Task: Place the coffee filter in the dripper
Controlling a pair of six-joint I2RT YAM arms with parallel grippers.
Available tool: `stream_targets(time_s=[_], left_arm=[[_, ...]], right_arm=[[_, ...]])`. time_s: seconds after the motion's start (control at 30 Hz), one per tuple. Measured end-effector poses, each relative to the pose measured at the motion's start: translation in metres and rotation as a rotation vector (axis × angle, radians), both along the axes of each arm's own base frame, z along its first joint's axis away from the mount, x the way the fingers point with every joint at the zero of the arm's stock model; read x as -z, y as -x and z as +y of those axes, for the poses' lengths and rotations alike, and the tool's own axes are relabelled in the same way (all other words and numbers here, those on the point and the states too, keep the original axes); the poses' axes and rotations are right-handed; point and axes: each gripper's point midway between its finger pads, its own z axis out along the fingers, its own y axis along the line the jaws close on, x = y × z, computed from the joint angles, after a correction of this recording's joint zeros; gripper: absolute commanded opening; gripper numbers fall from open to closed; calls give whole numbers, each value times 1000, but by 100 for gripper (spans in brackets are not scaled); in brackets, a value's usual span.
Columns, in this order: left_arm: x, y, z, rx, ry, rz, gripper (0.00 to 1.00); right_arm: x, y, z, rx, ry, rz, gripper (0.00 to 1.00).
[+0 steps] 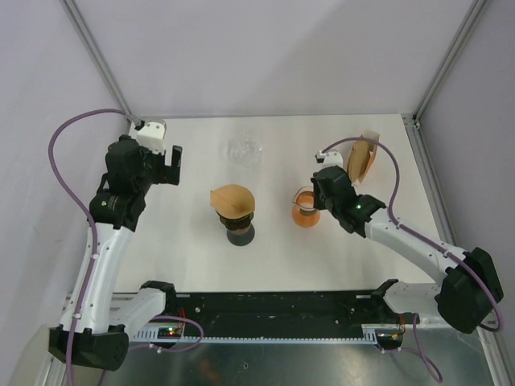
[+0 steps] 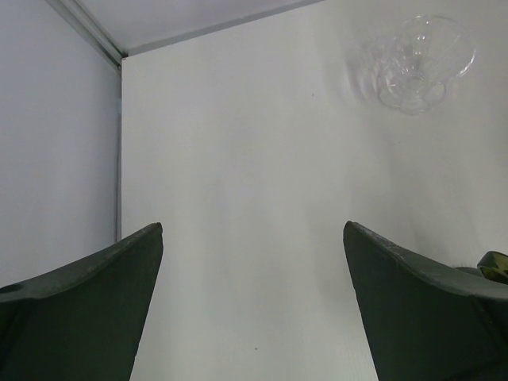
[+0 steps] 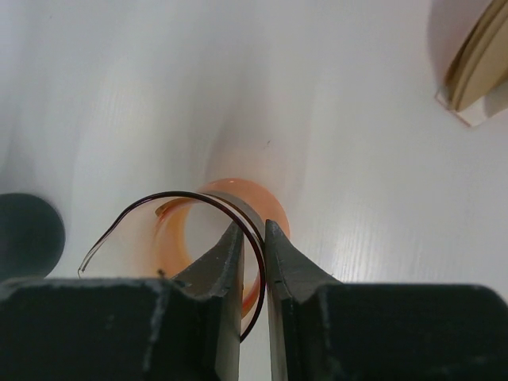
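Found the right fingers point(image 3: 224, 262) drawn narrow, nipping the thin dark rim of the orange dripper point(image 3: 262, 210) — one finger inside the wall, one outside. Judged that grip a carrying one, a pinch on the rim to move the light cup. Made out the dripper's mouth turned up toward the wrist and its orange foot held up off the white bench point(image 1: 185, 265), right of centre.

Found the left fingers point(image 2: 95, 305) spread wide with nothing between, hung over bare bench at the left. Noted a clear glass vessel point(image 2: 417, 63) farther off to their right. Read that as a ready pose, not a working one.

Placed the coffee filter point(image 1: 232, 198) at mid-bench, left of the dripper and apart from it, not in it. Saw it perched on a dark-footed stand point(image 1: 240, 235) with neither set of fingers on it. Could not settle the stand's nature from above. Took the filter's long axis as running left to right, the tan sheet lying broad and fairly flat. Could not tell the open edge from the folded one. Noted a pack of spare filters point(image 1: 362, 161) propped upright at the far right, just behind the right wrist.

Judged the task not done — needed the filter lifted, carried right and set point-down into the held mouth. Feared a crumpled or skewed seat if lowered flat.
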Motion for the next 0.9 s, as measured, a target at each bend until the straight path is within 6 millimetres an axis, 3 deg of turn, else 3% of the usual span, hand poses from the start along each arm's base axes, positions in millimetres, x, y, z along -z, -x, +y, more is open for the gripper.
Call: stream_targets(time_s=[0.27, 0.47, 0.7, 0.9], left_arm=[[-2, 7, 12, -28, 28, -32, 100], [-7, 8, 14, -31, 32, -52, 100], [-4, 10, 17, -36, 27, -53, 100], [3, 11, 17, -28, 29, -38, 100]], right_arm=[[43, 10, 10, -25, 7, 76, 0], [45, 12, 17, -33, -17, 80, 2], [45, 13, 18, -27, -35, 87, 51], [33, 14, 20, -42, -70, 69, 68]])
